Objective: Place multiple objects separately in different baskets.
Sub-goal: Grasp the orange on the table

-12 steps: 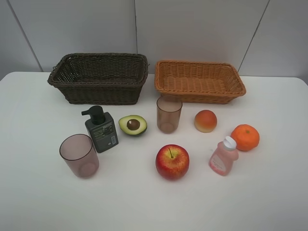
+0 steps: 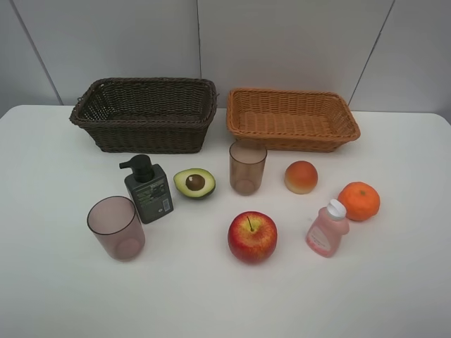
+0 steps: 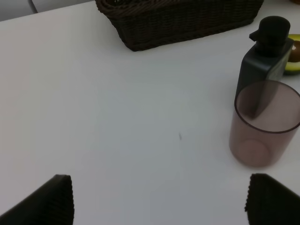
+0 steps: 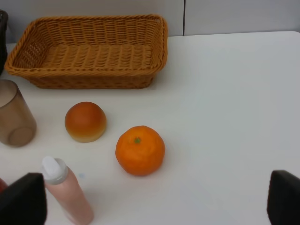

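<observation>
Beside the pump bottle (image 3: 266, 58) on the table (image 3: 117, 117) stands a cup (image 3: 265, 126), near the spread left end effector (image 3: 159, 201). Right end effector (image 4: 153, 199) spread, near the tangerine (image 4: 139, 150).

A white table (image 2: 42, 282) with a smooth matte top fills most of the high view. Its far edge runs along a pale grey panelled wall (image 2: 282, 42), and its far left corner looks rounded. Thin dark seams (image 2: 199, 39) divide the panels. The light is soft and even, with only faint shadows.

Left basket (image 2: 144, 134) beside right basket (image 2: 292, 141); apple (image 2: 252, 236) before them, pump bottle (image 2: 148, 191) left of apple.
</observation>
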You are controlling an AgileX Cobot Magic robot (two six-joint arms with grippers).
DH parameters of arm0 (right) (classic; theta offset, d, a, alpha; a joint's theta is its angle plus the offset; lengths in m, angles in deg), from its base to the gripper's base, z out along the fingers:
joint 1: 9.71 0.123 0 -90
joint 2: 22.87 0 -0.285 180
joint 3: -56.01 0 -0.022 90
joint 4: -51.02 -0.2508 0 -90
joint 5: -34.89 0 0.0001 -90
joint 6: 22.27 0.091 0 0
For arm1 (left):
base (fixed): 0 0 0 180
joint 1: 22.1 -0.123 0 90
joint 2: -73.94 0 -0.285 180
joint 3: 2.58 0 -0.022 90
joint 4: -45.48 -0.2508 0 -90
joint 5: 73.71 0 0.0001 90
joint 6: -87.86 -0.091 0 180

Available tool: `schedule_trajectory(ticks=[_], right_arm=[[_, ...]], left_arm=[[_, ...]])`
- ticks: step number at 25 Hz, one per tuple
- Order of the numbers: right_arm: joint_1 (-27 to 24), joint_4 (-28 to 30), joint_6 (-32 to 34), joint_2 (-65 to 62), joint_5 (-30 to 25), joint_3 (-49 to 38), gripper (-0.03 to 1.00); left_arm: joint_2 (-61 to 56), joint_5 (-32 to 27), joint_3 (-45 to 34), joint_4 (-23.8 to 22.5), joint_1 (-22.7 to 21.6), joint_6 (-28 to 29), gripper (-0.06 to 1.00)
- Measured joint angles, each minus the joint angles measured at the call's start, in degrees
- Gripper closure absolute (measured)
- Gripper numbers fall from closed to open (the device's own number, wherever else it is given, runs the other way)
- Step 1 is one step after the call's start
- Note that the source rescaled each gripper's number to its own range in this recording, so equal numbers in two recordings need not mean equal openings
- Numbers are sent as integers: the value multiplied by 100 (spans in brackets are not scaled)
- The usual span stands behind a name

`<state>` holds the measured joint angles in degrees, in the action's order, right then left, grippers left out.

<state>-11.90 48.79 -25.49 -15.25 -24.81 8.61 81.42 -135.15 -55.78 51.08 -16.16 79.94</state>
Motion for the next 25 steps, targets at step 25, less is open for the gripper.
schedule_trajectory(ticks=[25], right_arm=[[0,0,0,0,0,0,-3]], left_arm=[[0,0,0,0,0,0,-3]])
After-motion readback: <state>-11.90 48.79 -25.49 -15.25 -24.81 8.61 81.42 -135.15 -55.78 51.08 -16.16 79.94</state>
